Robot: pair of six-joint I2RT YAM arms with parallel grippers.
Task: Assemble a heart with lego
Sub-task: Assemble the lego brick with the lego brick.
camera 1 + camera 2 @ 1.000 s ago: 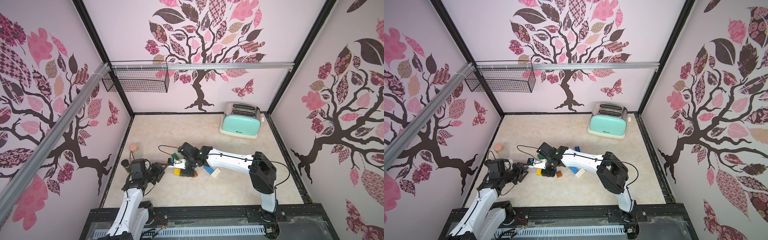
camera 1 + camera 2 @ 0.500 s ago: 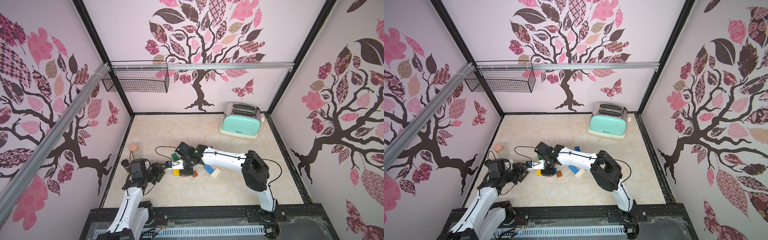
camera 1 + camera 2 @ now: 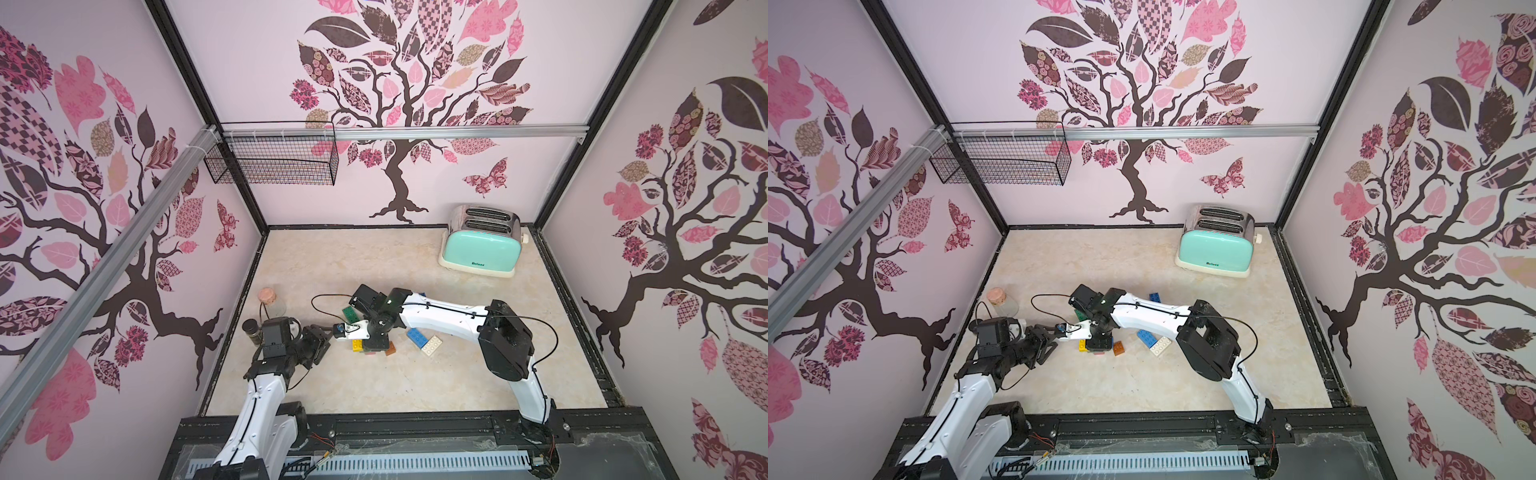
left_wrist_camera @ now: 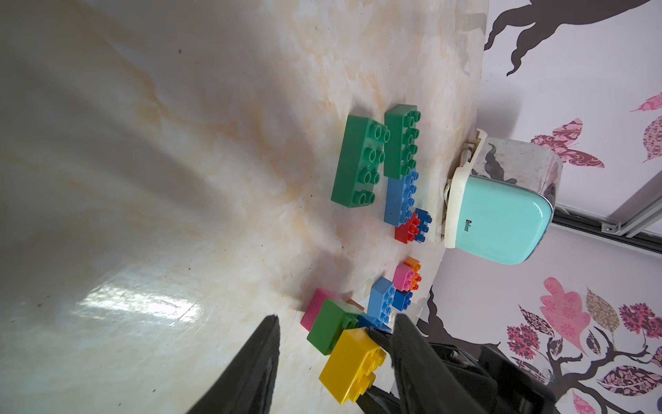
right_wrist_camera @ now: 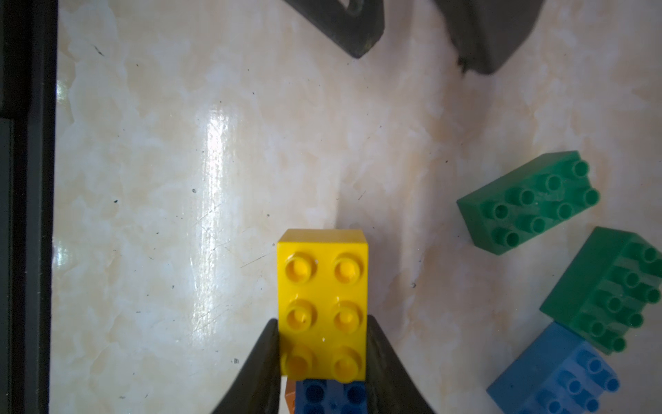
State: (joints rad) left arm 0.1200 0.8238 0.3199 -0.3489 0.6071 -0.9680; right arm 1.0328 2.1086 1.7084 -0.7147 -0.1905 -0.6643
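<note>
left gripper (image 4: 336, 319) with jaws apart; yellow brick (image 4: 353, 365) seen between them, just beside a green brick (image 4: 331, 329) and a pink brick (image 4: 313, 310). farther off, two long green bricks (image 4: 358, 161) side by side, then a long blue brick (image 4: 399, 200) and a red brick (image 4: 408, 229), near the mint toaster (image 4: 501, 218).

Right wrist view: dark blue brick (image 5: 331, 396) next to yellow brick (image 5: 322, 304) is cut off by frame edge; orange brick (image 5: 291, 397) mostly hidden. Top view, lower centre: green brick (image 3: 348, 312) is half hidden under right arm (image 3: 440, 321).

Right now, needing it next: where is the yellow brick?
In the right wrist view the yellow brick is pinched in the right claw, abutting a dark blue brick, opposite the left claw.
</note>
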